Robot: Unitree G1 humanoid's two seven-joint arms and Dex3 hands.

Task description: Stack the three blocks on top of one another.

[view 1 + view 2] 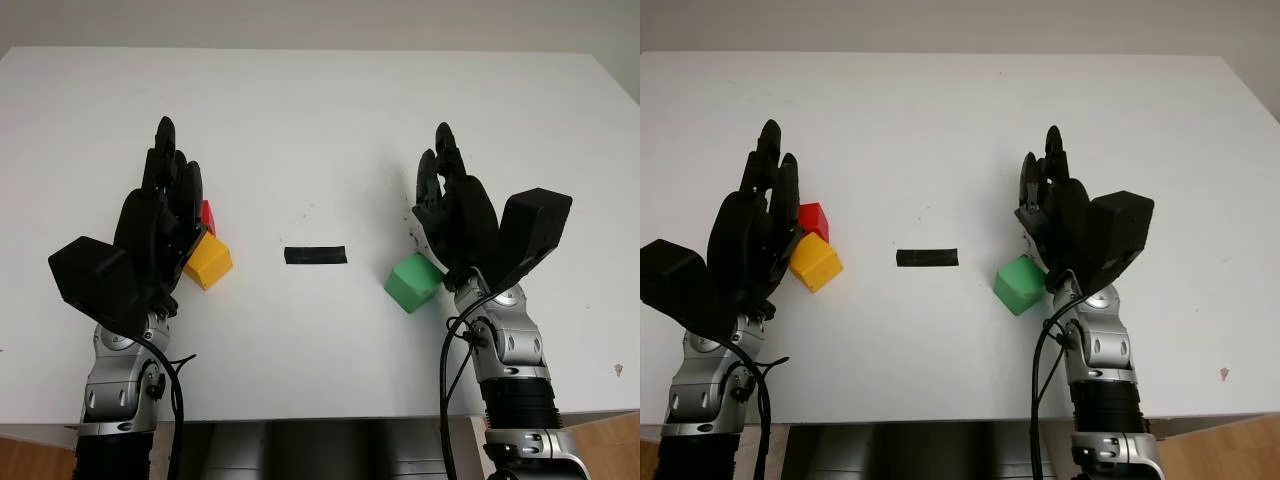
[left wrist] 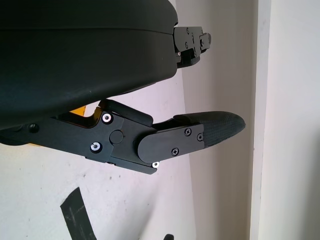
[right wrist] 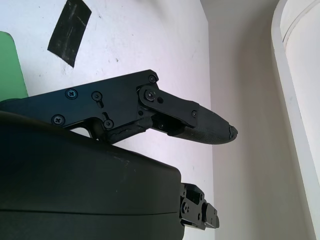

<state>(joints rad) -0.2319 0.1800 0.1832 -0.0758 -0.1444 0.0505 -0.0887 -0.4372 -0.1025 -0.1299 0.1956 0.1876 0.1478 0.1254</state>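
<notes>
Yellow block (image 1: 816, 262) touches red block (image 1: 813, 219) beside the empty left hand (image 1: 752, 235); right hand (image 1: 1065, 225), fingers uncurled, near green block (image 1: 1020, 284).

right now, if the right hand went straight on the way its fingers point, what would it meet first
Probably nothing: the right hand, open, points toward the table's far edge, over bare white table. The green block sits back by its palm, off that line.

Open table (image 1: 320, 130) between yellow block (image 1: 209, 262) and green block (image 1: 413, 281).
</notes>
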